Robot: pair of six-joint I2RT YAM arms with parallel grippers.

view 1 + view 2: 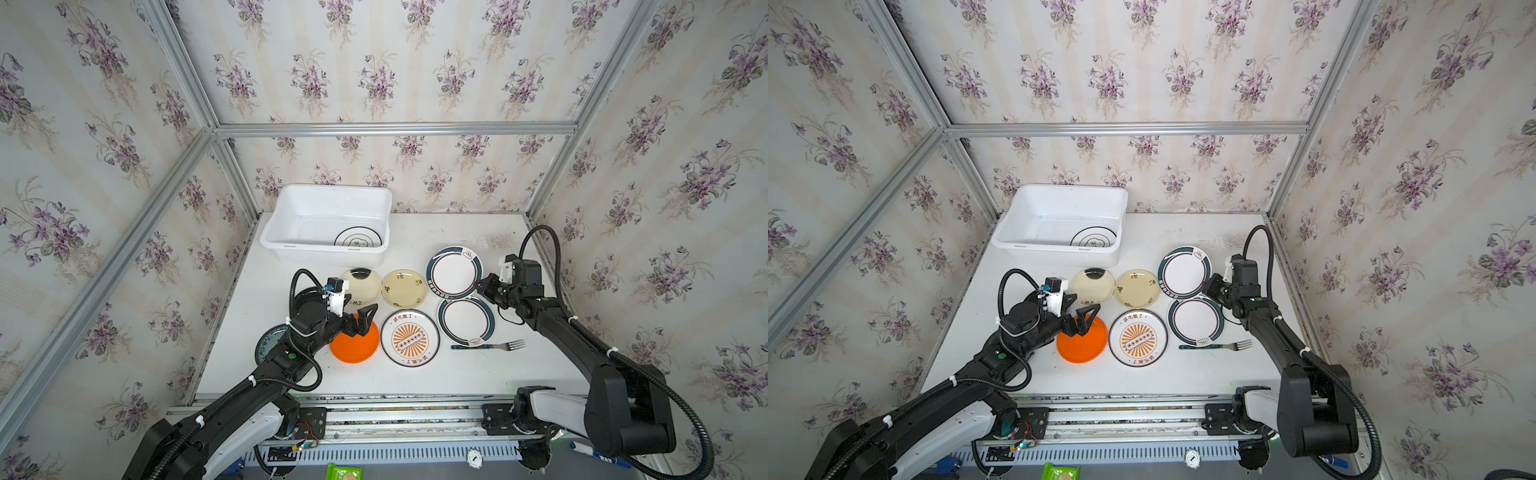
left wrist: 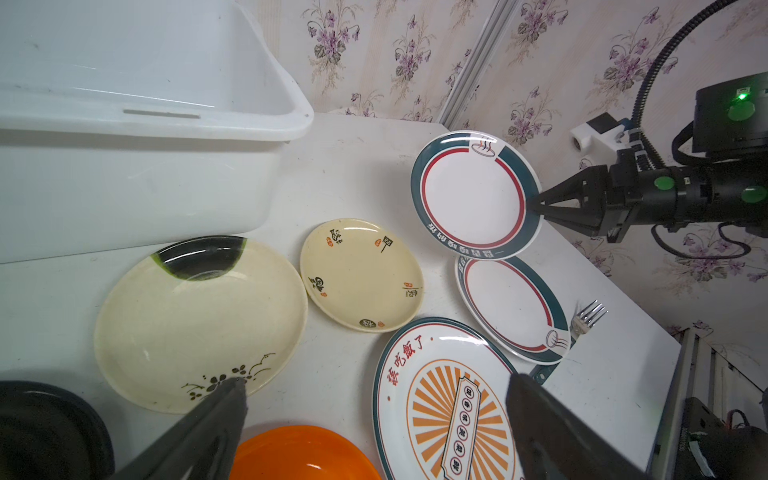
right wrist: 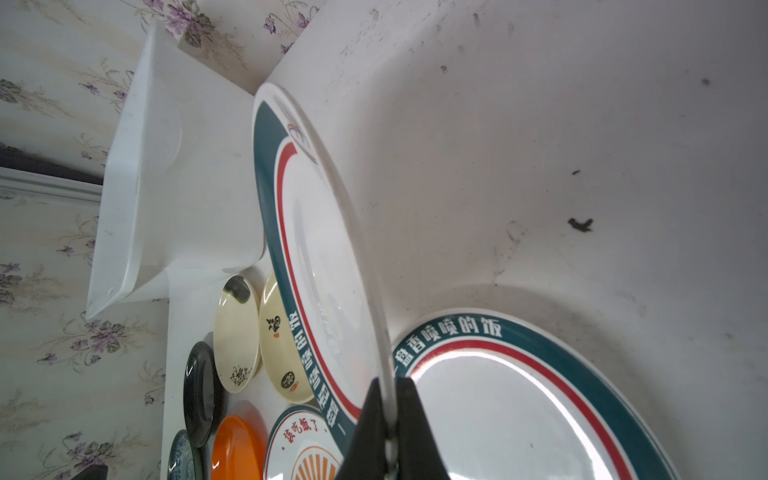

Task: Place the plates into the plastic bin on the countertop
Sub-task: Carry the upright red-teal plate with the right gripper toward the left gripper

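The right gripper (image 2: pixel 536 203) pinches the tilted teal-ringed plate (image 2: pixel 473 195) by its rim alone; it may slip or twist free before reaching the plastic bin (image 1: pixel 332 188) at ten o'clock. The left gripper (image 1: pixel 365 321) hovers wide open above the orange plate (image 1: pixel 353 351).

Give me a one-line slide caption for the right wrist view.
Right end effector shut on the rim of a tilted teal-ringed plate, over its twin lying on the countertop.

- I count two teal-ringed plates (image 1: pixel 454 272) (image 1: pixel 466 321), two cream plates (image 1: pixel 405 288) (image 1: pixel 365 286), one orange plate (image 1: pixel 357 349), one sunburst plate (image 1: pixel 410 337), one black plate (image 3: pixel 199 390), one blue-patterned plate (image 3: pixel 180 457), one black-ringed plate (image 1: pixel 358 239): nine altogether.
- I see one plastic bin (image 1: pixel 324 257).
- I see one fork (image 1: pixel 490 345).
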